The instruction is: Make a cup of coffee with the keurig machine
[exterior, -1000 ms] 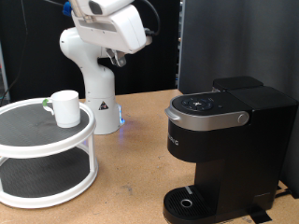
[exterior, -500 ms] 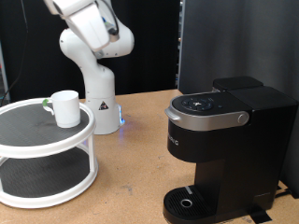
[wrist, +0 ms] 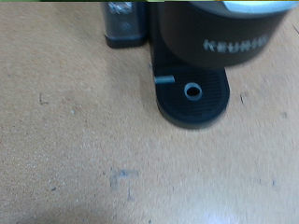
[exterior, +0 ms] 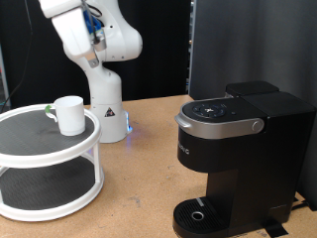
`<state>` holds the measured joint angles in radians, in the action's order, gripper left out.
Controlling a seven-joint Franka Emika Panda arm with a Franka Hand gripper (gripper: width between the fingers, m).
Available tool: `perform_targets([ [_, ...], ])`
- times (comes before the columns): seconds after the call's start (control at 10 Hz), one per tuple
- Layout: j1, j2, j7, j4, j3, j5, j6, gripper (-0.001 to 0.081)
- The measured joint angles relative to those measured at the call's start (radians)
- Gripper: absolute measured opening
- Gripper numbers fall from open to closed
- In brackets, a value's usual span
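The white cup [exterior: 69, 114] stands upright on the top tier of a round white shelf [exterior: 45, 149] at the exterior view's left. The black keurig machine [exterior: 238, 144] stands at the right with its lid shut and nothing on its round drip base [exterior: 201, 214]. The wrist view shows the machine's front [wrist: 220, 37] and drip base [wrist: 192, 93] from above and some way off. My arm's hand [exterior: 69, 25] is high at the top left, above the cup and apart from it. Its fingers do not show in the wrist view, and nothing is seen held.
The white robot base [exterior: 104, 99] stands behind the shelf on the brown wooden table [exterior: 149, 169]. A small green thing [exterior: 48, 109] shows at the cup's handle. The shelf's lower tier [exterior: 40, 188] has a dark mesh floor. A black backdrop stands behind.
The arm's hand has swung from above the robot base towards the exterior view's left and now sits over the shelf side. The cup and the machine have not moved.
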<state>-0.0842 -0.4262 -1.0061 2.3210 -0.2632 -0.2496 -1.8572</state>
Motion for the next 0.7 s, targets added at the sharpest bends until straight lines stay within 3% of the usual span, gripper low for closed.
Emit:
perform_targets([
  [0.4, -0.027, -0.066, 0.022, 0.021, 0.028, 0.255, 0.110, 0.0004],
  [0.5, -0.029, -0.081, 0.013, 0.023, 0.027, 0.286, 0.136, 0.0004],
  [0.7, -0.030, -0.121, -0.012, 0.047, -0.002, 0.243, 0.139, 0.0004],
])
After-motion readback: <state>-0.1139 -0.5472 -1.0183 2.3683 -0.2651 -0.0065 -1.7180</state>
